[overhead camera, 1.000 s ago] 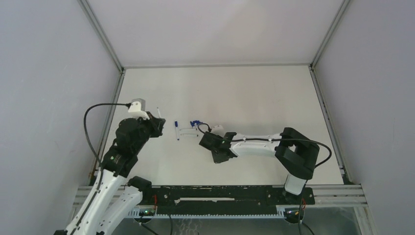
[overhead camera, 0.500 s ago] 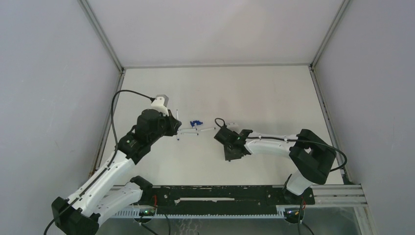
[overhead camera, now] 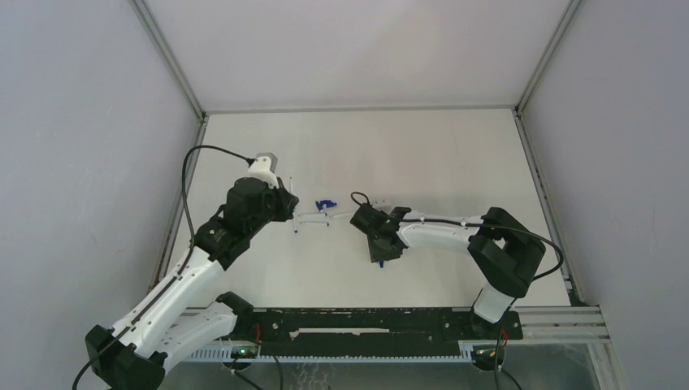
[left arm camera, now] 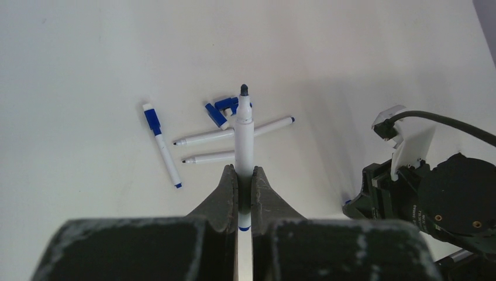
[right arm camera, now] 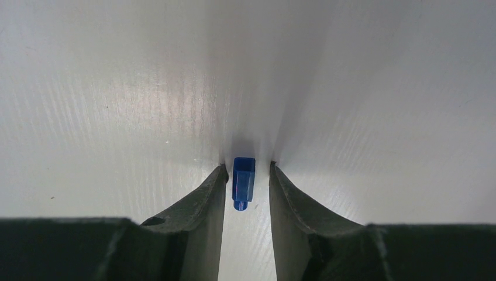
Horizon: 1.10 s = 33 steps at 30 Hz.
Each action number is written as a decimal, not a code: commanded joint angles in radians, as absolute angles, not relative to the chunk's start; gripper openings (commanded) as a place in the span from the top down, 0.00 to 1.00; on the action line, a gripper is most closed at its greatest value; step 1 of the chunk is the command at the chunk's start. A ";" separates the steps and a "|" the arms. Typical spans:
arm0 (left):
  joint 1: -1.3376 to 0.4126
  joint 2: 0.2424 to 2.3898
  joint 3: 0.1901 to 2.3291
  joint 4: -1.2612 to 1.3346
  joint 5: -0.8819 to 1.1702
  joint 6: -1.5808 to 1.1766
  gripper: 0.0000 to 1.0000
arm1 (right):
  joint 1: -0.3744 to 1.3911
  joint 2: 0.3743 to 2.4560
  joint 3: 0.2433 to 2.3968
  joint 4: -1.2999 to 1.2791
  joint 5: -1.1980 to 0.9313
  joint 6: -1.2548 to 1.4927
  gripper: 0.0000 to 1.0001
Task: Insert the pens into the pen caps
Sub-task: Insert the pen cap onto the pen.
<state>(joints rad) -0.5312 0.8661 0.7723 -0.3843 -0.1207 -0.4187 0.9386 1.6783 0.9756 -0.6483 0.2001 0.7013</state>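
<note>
Both grippers (overhead camera: 288, 201) (overhead camera: 382, 256) mid-table, near loose pens (overhead camera: 313, 218).

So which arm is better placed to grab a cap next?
Right. The right gripper stands open astride a small dark blue plastic cap on the table; the left gripper is shut on a thin white marker pen.

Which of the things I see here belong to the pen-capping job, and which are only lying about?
Job: held pen in the left gripper; three bare pens and one capped pen on the table; loose caps beside them; one cap between the open right gripper.

Not the job: nothing loose, only table, walls and black cable.
</note>
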 commanded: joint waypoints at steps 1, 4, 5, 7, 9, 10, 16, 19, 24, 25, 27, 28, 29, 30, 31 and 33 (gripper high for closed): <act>-0.534 0.865 0.840 -0.348 -0.127 -0.404 1.00 | 0.951 1.712 0.983 -0.657 0.212 0.702 0.61; -0.534 0.864 0.843 -0.356 -0.116 -0.389 1.00 | 0.951 1.729 0.984 -0.651 0.203 0.699 0.65; -0.533 0.862 0.845 -0.362 -0.111 -0.386 1.00 | 0.950 1.733 0.984 -0.646 0.199 0.699 0.66; -0.533 0.852 0.840 -0.362 -0.097 -0.387 1.00 | 0.947 1.737 0.983 -0.639 0.193 0.700 0.68; -0.534 0.829 0.820 -0.341 -0.082 -0.394 1.00 | 0.944 1.737 0.983 -0.633 0.193 0.700 0.70; -0.533 0.815 0.804 -0.324 -0.072 -0.397 1.00 | 0.941 1.738 0.983 -0.632 0.194 0.701 0.72; -0.534 0.756 0.765 -0.286 -0.069 -0.386 1.00 | 0.931 1.714 0.983 -0.635 0.209 0.694 0.85; -0.533 0.758 0.769 -0.286 -0.050 -0.378 1.00 | 0.926 1.667 0.983 -0.634 0.211 0.691 0.90; -0.533 0.746 0.772 -0.244 -0.026 -0.408 1.00 | 0.921 1.482 0.983 -0.602 0.229 0.646 0.98; -0.534 0.744 0.774 -0.234 -0.019 -0.407 1.00 | 0.919 1.435 0.983 -0.594 0.238 0.635 0.99; -0.533 0.736 0.782 -0.214 0.008 -0.399 1.00 | 0.918 1.338 0.983 -0.555 0.259 0.606 1.00; -0.534 0.735 0.791 -0.203 0.034 -0.392 0.99 | 0.918 1.280 0.977 -0.524 0.277 0.595 1.00; -0.532 0.737 0.798 -0.193 0.055 -0.387 0.99 | 0.915 1.220 0.964 -0.479 0.281 0.584 1.00; -0.533 0.742 0.807 -0.188 0.073 -0.375 0.99 | 0.912 1.153 0.945 -0.416 0.274 0.564 1.00; -0.533 0.751 0.820 -0.189 0.091 -0.367 1.00 | 0.903 1.090 0.916 -0.349 0.269 0.550 1.00; -0.534 0.769 0.842 -0.190 0.117 -0.348 1.00 | 0.877 0.968 0.846 -0.193 0.263 0.545 1.00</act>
